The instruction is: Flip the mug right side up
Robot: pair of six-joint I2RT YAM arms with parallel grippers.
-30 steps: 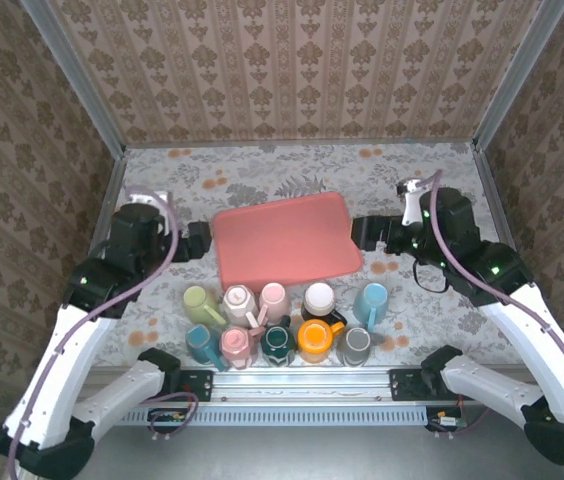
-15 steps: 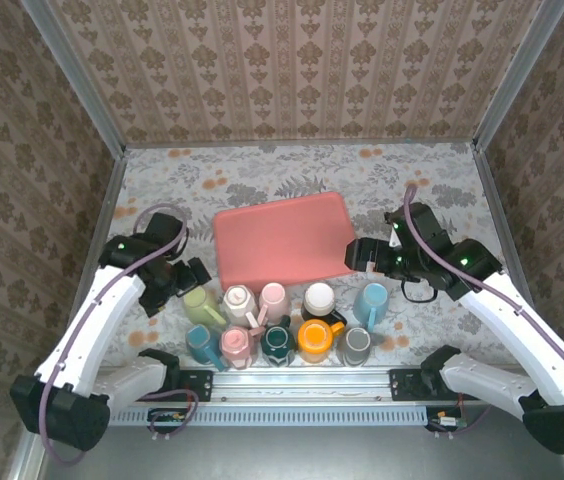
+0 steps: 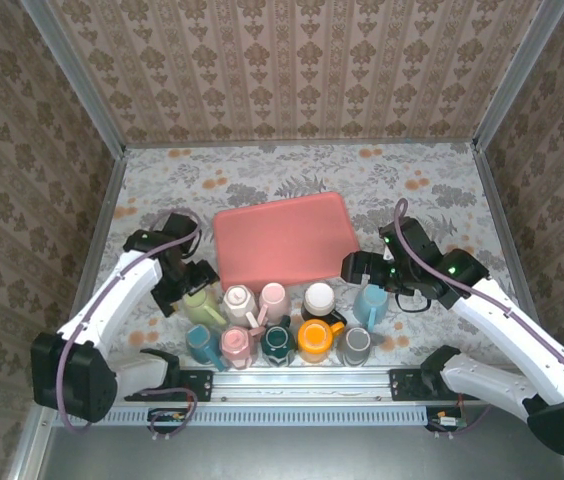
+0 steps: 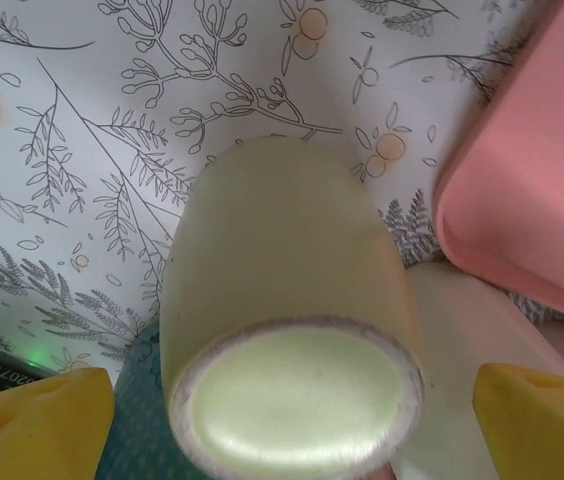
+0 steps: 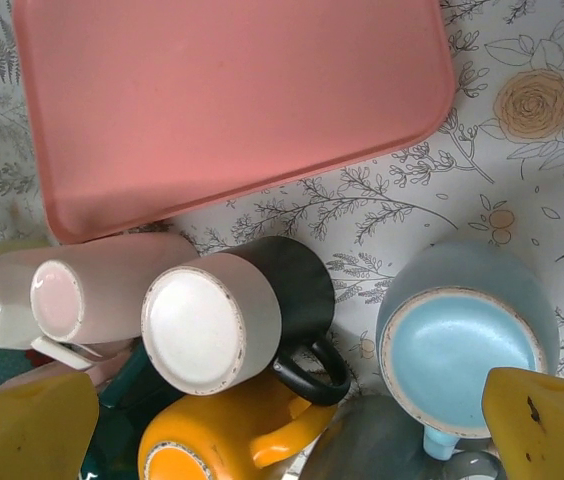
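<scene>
Pale green mug is, in my judgement, the one being reached for. It stands bottom up on the table, at the left end of the cluster of mugs, and its unglazed foot ring faces the left wrist camera. The left gripper is wide open over it, with one yellow pad at each side of the body and both apart from the wall. In the top view this gripper hangs just over the same mug. A cream-white mug is just beside it on the right, perhaps touching, and the pink tray lies beyond.

The right gripper is also spread wide and holds nothing. It hovers over the other end of the cluster, where the light blue mug is near its right pad and the black mug with a white bottom is under the middle.

To do the grasp well, the left fingers should go lower and close on the middle of the body, not on the foot ring. The right-hand pad must slide between the two mugs without pushing the cream-white one. The mug should be lifted clear before it is rotated, because the neighbours stand close.
</scene>
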